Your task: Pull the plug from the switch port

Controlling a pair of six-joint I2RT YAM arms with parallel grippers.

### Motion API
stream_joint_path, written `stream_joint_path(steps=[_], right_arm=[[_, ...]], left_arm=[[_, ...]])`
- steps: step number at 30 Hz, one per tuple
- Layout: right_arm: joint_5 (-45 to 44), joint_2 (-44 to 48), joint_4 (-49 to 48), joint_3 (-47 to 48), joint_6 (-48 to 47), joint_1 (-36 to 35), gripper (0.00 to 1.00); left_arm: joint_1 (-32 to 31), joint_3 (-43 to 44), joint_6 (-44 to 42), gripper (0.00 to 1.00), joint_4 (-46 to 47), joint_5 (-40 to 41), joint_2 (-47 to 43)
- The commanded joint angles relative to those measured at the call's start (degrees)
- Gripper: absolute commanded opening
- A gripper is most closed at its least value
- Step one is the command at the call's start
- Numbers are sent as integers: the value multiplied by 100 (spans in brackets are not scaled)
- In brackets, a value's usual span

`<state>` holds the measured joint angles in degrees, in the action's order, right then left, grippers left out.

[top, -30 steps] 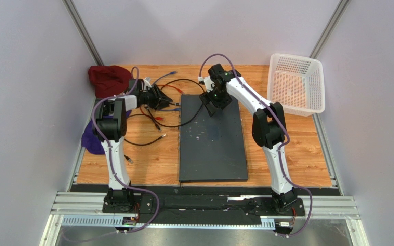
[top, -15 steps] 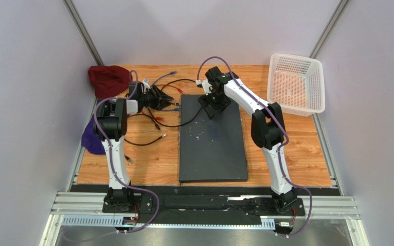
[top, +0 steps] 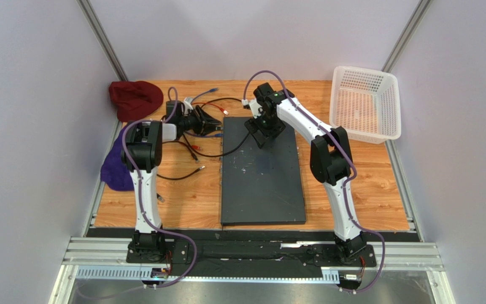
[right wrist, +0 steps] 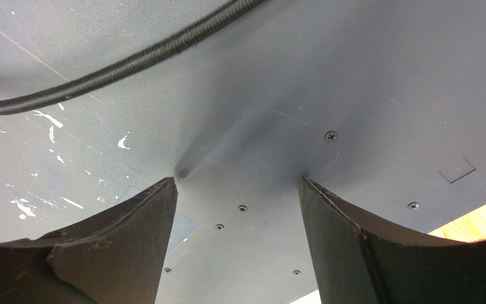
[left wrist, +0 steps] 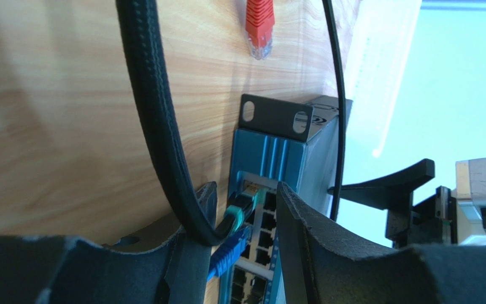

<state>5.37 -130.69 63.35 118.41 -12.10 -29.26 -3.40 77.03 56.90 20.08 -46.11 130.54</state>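
The switch, a flat dark grey slab, lies mid-table. In the left wrist view its blue port face shows a teal-booted plug on a black cable seated in a port, with a blue plug just below. My left gripper is open, its fingers straddling the teal plug with a gap on the right side. From above, the left gripper sits at the switch's far left edge. My right gripper is open with both tips down on the switch top.
A red plug lies loose on the wood. Tangled cables spread left of the switch. A red cloth and purple cloth lie at the left, and a white mesh basket stands back right. A black braided cable crosses the switch top.
My left arm has swung right, bringing its gripper up to the switch's port face. The right gripper has barely shifted on the switch top.
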Motion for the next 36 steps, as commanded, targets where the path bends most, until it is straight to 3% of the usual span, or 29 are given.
stream_joint_path(steps=[1,9,13,18,26,36], right_arm=[[-62,343,-16,-2,-29,-71,77],[-106,387,-7,-55,-21,-107,77],[-141,404,-7,-37,-21,-133,77],[-150,396,-25,-46,-29,-177,77],[-176,378,-7,-28,-47,-203,77],[-203,352,-16,42,-38,-247,77]], left_arm=[[-249,479,136,48,-12,-521,410],[-346,786,269,46,-65,-909,666],[-346,1024,-363,45,-1256,-813,534],[-363,1164,-567,45,-1419,-881,569],[-390,1024,338,43,-75,-1462,938],[-390,954,1937,36,2524,-2236,1588]])
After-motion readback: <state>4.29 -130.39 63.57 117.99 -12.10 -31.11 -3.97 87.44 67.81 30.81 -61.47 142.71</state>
